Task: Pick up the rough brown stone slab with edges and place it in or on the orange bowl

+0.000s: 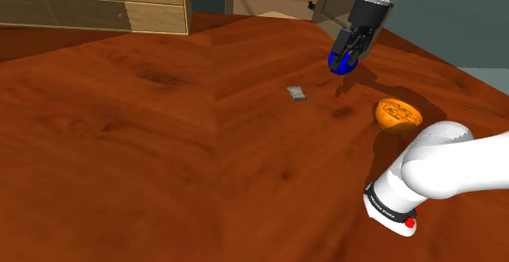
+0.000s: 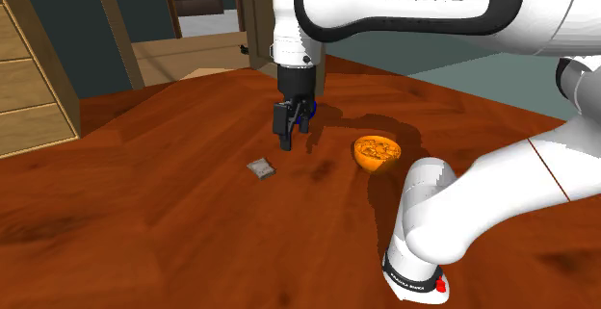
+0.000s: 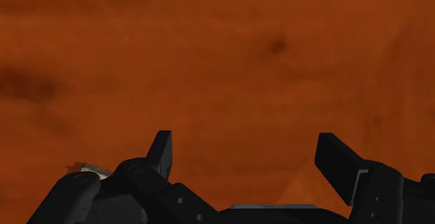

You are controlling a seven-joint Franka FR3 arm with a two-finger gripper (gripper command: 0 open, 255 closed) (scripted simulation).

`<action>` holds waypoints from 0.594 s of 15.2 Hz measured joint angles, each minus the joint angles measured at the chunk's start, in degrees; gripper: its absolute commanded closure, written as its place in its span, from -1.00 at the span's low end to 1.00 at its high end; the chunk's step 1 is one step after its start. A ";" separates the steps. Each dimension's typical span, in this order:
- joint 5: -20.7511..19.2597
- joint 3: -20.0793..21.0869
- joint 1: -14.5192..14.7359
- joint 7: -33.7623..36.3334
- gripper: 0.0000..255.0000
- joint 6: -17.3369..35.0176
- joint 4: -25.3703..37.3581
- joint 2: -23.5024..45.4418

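Observation:
The small grey-brown stone slab [image 1: 297, 94] [image 2: 261, 168] lies flat on the wooden table. The orange bowl [image 1: 397, 113] [image 2: 377, 152] stands to its right in both exterior views. My gripper [image 1: 342, 56] [image 2: 287, 141] hangs above the table between slab and bowl, touching neither. It is open [image 3: 247, 163], its fingers [image 3: 160, 153] apart with only bare wood between them. A corner of the slab [image 3: 87, 168] peeks out beside the hand's body.
A blue round thing [image 1: 343, 64] [image 2: 305, 114] shows partly behind the gripper. The reddish-brown table [image 1: 147, 138] spreads wide to the shoulder view's left. Light wooden drawers [image 1: 98, 3] stand beyond the table's far edge. The arm's white base [image 2: 424, 230] rises near the bowl.

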 measured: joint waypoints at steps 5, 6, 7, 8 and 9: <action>-0.73 0.46 -1.30 1.98 -1.00 4.46 0.16 5.49; -0.91 0.68 -1.68 2.71 -1.00 6.38 -0.16 7.40; -1.39 0.48 -2.26 3.03 -1.00 7.67 0.01 9.13; -1.68 0.56 -2.69 3.76 -1.00 8.60 0.59 10.90; -1.96 0.65 -3.10 4.47 -1.00 10.19 0.63 12.84</action>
